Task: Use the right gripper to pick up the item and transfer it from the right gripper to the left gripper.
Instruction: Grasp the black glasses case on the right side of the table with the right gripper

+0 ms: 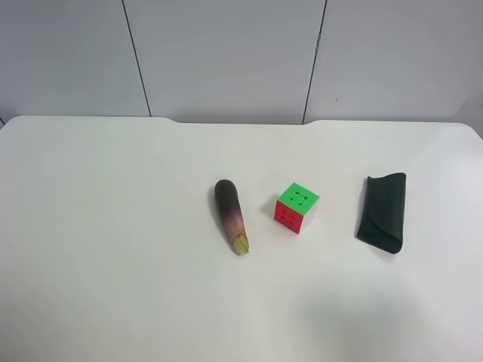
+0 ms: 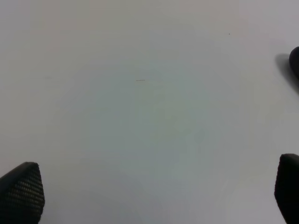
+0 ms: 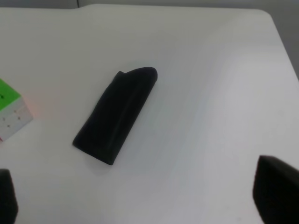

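Note:
The item [image 1: 383, 212], a black soft glasses case, lies flat on the white table at the exterior high view's right. It also shows in the right wrist view as the item [image 3: 117, 113], a little ahead of my right gripper [image 3: 140, 196]. That gripper is open, its two fingertips [image 3: 275, 189] wide apart at the frame's corners, with nothing between them. My left gripper [image 2: 154, 196] is open as well, over bare table, and its fingertips [image 2: 21, 191] hold nothing. Neither arm appears in the exterior high view.
A dark purple eggplant [image 1: 231, 214] lies near the table's middle, with a coloured puzzle cube [image 1: 296, 207] to its right; the cube [image 3: 11, 109] sits beside the case. A dark object's edge [image 2: 294, 60] shows in the left wrist view. The table's far edge [image 1: 241, 121] meets a grey wall.

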